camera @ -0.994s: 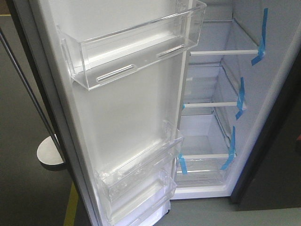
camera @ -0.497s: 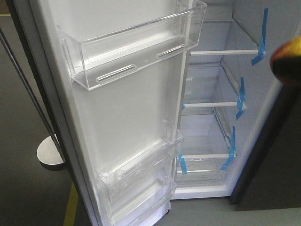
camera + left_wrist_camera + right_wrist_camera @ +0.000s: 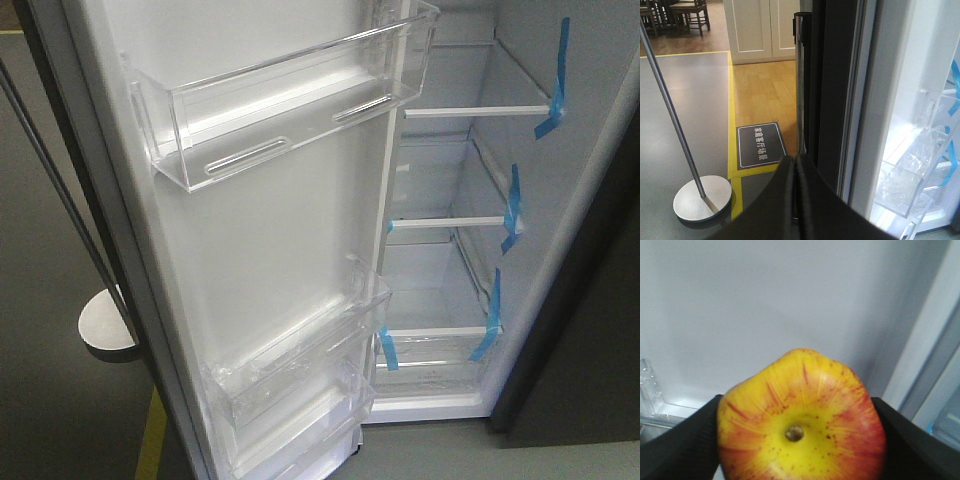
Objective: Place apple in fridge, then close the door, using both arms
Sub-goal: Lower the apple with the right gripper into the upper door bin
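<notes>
The red and yellow apple [image 3: 800, 420] fills the lower right wrist view, stem dimple facing the camera, with my right gripper [image 3: 799, 432] shut on its two sides before a white inner wall. The fridge [image 3: 450, 230] stands open in the front view, showing white shelves with blue tape strips. Its door [image 3: 260, 240] is swung wide to the left, clear bins on its white inside. Neither gripper nor the apple appears in the front view. My left gripper [image 3: 796, 165] is shut with nothing in it, just outside the door's [image 3: 835, 80] dark outer edge.
A metal pole on a round base [image 3: 702, 197] stands on the grey floor left of the door. Yellow floor tape [image 3: 735, 145] and a dark floor sign [image 3: 761, 144] lie behind it. The fridge's other dark door [image 3: 590, 350] stands at the right.
Half a second ago the apple showed at the right edge of the front view; it has gone out of that view. The door and shelves have not moved.
</notes>
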Controlling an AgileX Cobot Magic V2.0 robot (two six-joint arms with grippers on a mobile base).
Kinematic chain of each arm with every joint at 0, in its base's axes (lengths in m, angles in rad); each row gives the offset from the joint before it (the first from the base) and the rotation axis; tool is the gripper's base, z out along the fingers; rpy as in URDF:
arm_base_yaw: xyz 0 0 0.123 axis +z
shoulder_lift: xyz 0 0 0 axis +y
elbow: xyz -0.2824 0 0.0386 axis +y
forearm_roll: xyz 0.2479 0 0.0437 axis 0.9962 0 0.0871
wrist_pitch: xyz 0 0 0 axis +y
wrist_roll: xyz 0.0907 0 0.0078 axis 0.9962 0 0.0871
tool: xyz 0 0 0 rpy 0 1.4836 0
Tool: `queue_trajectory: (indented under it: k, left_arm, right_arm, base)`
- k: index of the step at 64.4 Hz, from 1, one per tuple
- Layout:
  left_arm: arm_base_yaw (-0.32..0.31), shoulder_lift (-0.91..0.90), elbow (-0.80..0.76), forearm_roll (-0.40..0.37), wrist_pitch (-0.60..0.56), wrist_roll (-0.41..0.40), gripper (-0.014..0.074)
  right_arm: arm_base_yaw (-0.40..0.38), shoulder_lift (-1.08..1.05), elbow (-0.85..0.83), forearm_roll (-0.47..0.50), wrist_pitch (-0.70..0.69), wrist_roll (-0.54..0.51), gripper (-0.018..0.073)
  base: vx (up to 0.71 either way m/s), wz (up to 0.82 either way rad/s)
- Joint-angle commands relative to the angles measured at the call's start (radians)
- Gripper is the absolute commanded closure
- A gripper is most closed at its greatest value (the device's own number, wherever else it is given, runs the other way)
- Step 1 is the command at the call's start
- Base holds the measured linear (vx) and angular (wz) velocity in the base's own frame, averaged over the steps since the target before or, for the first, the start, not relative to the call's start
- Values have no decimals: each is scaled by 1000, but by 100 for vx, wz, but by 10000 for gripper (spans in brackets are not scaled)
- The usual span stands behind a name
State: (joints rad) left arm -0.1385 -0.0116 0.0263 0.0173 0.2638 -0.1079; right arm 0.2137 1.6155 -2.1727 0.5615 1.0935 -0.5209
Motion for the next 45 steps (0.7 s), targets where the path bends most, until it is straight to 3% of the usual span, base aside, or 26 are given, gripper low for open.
queue_trajectory:
  k: [1, 8, 16, 35, 45]
  left_arm:
    - [-3, -12, 20, -1, -71, -3, 602]
    - [-3, -12, 20, -1, -71, -3, 602]
    - [-3, -12, 20, -1, -71, -3, 602]
    - [-3, -12, 20, -1, -71, -3, 602]
    - [-3, -12, 20, -1, -71, -3, 602]
  right_arm:
    - [70, 62, -121, -107, -22, 96, 301]
    - [136, 138, -193, -169, -20, 138, 295]
    - [162, 184, -211, -174, -48, 232, 240]
    - [168, 246, -211, -161, -78, 291, -33]
    - [168, 250, -211, -162, -64, 290, -111]
  base:
    - [0, 0]
    - [0, 0]
    - [0, 0]
    - [0, 0]
    - [0, 0]
